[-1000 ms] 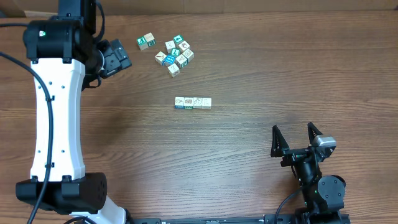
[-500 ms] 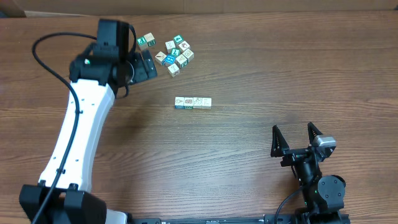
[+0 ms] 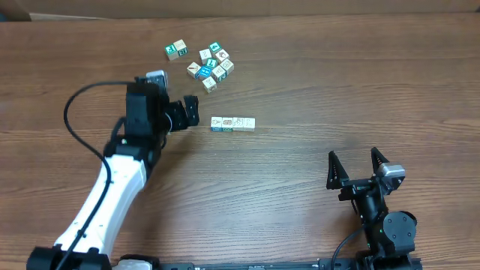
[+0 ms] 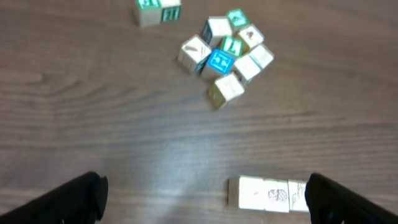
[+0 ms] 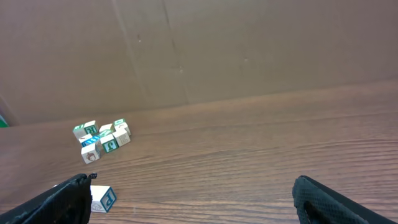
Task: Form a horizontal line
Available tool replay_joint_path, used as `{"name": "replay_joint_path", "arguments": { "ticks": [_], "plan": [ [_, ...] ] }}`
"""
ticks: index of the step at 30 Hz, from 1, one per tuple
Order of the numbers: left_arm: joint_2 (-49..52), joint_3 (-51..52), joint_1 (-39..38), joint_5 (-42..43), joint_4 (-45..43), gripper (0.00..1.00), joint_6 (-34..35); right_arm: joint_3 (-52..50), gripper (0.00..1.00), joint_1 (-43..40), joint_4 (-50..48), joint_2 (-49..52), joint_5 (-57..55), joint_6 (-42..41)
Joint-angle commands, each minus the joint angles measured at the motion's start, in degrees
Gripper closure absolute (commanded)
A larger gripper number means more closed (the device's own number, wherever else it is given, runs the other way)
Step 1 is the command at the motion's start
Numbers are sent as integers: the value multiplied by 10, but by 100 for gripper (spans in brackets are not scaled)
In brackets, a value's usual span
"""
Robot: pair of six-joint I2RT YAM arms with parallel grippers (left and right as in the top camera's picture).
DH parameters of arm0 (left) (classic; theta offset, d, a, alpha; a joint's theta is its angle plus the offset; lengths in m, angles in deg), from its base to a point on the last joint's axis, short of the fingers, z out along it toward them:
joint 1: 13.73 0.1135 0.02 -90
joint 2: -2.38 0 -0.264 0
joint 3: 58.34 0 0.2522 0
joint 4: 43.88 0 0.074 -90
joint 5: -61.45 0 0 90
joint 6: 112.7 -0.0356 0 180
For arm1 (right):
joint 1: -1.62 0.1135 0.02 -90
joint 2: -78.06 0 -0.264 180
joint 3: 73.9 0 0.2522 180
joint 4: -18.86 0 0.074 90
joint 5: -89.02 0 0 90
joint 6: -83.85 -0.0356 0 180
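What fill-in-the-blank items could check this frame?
In the overhead view, the short row of cream-and-teal picture cubes lies ___ the loose bunch of similar cubes. One lone cream cube sits to the ___ of that bunch. The left gripper has ___ jaws. The right gripper holds ___.
Missing: below; left; open; nothing.

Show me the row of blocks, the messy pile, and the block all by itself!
row (image 3: 232, 124), overhead view, on the top of its middle.
pile (image 3: 211, 66), overhead view, on a block near the middle.
lone block (image 3: 176, 49), overhead view, on its top face.
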Motion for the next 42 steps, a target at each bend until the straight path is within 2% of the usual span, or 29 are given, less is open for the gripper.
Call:
{"name": "replay_joint_path", "arguments": {
  "ticks": [1,2,7,13,21,27,33,42],
  "plan": [
    [-46,91,3,11,-93,1,-15,-6,0,-3,-3,-6,-3,3],
    [-61,132,3,11,-145,0,-15,-6,0,-3,-3,-6,-3,2],
    [-106,245,4,8,-286,0,-15,-6,0,-3,-3,-6,-3,2],
    [-166,336,9,-10,-369,0,-15,-6,0,-3,-3,-6,-3,3],
    [-251,408,31,-13,-370,0,-15,-6,0,-3,-3,-6,-3,3],
    [-325,473,32,-20,-401,1,-15,-6,0,-3,-3,-6,-3,2],
    [-393,471,32,-24,-359,0,-15,-6,0,-3,-3,-6,-3,2],
    [-530,471,32,-28,-229,0,-9,-6,0,-3,-3,-6,-3,2]
  ]
}}
